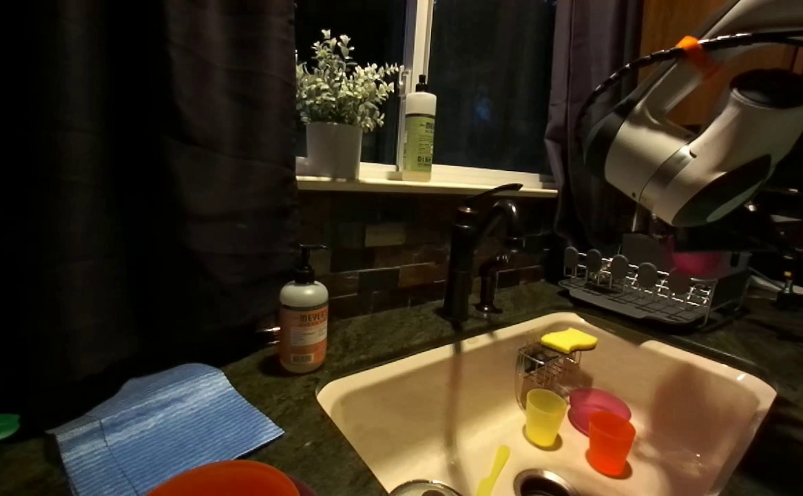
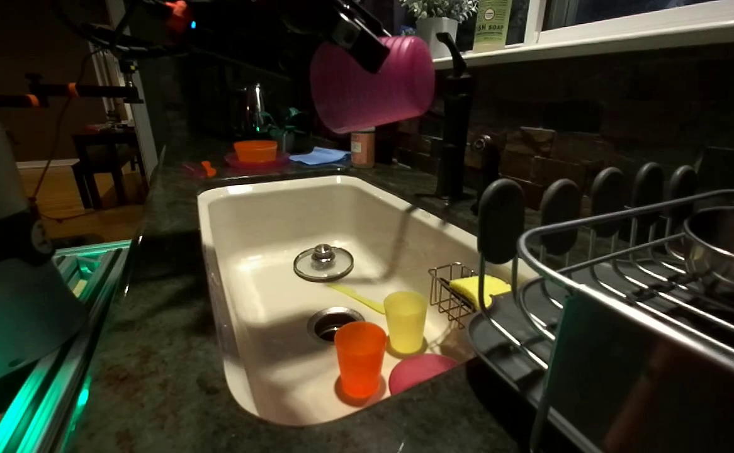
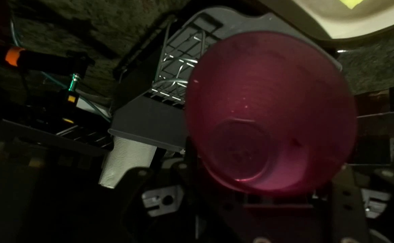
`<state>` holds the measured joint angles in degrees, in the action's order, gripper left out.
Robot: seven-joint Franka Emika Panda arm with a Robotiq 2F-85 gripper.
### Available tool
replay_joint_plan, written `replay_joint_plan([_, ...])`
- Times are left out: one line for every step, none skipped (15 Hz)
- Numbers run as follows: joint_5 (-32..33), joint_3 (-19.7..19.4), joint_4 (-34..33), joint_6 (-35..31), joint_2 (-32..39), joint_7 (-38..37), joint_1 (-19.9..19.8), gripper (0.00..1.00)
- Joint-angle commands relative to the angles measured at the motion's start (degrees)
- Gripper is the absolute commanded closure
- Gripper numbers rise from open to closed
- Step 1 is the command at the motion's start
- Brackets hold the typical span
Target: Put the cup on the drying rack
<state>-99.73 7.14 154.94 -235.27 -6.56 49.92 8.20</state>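
The hand [image 3: 268, 162] grips the magenta cup [image 2: 379, 94], a translucent, tapered plastic tumbler tipped on its side and held clear of the drying rack [image 1: 632, 305]; I cannot tell whether it is straight above it. The rack is bright bent wire with matte, oval-headed prongs [image 2: 499, 217], a round steel vessel [image 2: 716, 264] inside. Just beside the rack is the smooth pale sink [image 2: 272, 217], the upright yellow cup [image 2: 405, 321] and orange-red cup [image 2: 361, 362] nearer the rack, and the glass lid [image 2: 309, 267], with its metal knob [image 2: 323, 252], farther from it.

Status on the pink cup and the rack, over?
Gripper closed on pink cup. Cup tilted in mid-air, not yet on drying rack. Metal vessel in rack, may limit space.
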Motion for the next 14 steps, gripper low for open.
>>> replay_joint_plan([5.15,0.11,1.77,-2.36,0.08,-2.47,-1.28,0.55])
replay_joint_plan([6.11,-0.06,1.96,-2.81,0.23,-2.58,-1.68,0.55])
replay_joint_plan([7.11,-0.26,2.2,-2.81,0.32,-2.86,-2.07,0.55])
replay_joint_plan([8.43,-0.52,2.59,-2.44,0.54,-3.55,-2.54,0.55])
replay_joint_plan([9.27,-0.82,2.85,-2.35,0.83,-4.14,-3.02,0.55])
replay_joint_plan([10.22,-1.13,3.35,-2.61,0.9,-5.02,-3.5,0.55])
replay_joint_plan([11.49,-1.45,4.01,-3.14,0.42,-6.09,-3.97,0.55])
replay_joint_plan([13.14,-1.75,4.72,-3.53,-0.07,-7.19,-4.43,0.55])
replay_joint_plan([13.41,-2.18,2.46,-3.87,0.87,-6.26,-4.98,0.55])
replay_joint_plan([14.57,-2.5,2.65,-4.2,0.87,-6.85,-5.42,0.55])
replay_joint_plan([15.71,-2.91,2.54,-4.19,0.98,-7.4,-5.97,0.55])
replay_joint_plan([16.13,-3.18,2.44,-4.35,1.03,-7.51,-6.31,0.55])
replay_joint_plan([16.86,-3.54,2.38,-4.24,1.06,-7.82,-6.7,0.55])
replay_joint_plan([17.45,-3.83,2.36,-4.22,1.08,-8.06,-7.03,0.55])
